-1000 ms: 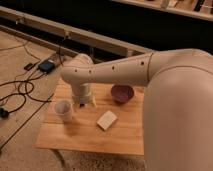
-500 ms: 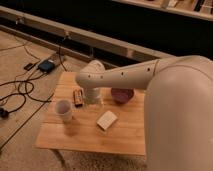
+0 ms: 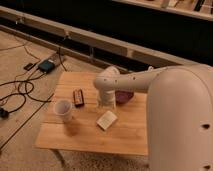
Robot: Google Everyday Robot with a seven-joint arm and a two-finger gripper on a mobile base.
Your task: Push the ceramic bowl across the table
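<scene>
The ceramic bowl [image 3: 124,97] is small, round and dark purple. It sits on the bamboo-topped table [image 3: 90,138], right of centre toward the far side, and the arm partly covers it. My gripper [image 3: 105,103] hangs below the white wrist, pointing down at the table top just left of the bowl, very close to its left rim. I cannot tell whether it touches the bowl. The big white arm fills the right side of the view and hides the table's right end.
A white cup [image 3: 63,109] stands near the table's left front. A small dark flat object [image 3: 78,97] lies behind it. A cream rectangular block [image 3: 106,120] lies in front of the gripper. Cables [image 3: 20,93] and a blue device [image 3: 47,65] lie on the floor at left.
The arm and gripper have moved right, from near the cup to beside the bowl's left rim. The small dark object is now uncovered. The bowl, cup and block have not visibly shifted.
</scene>
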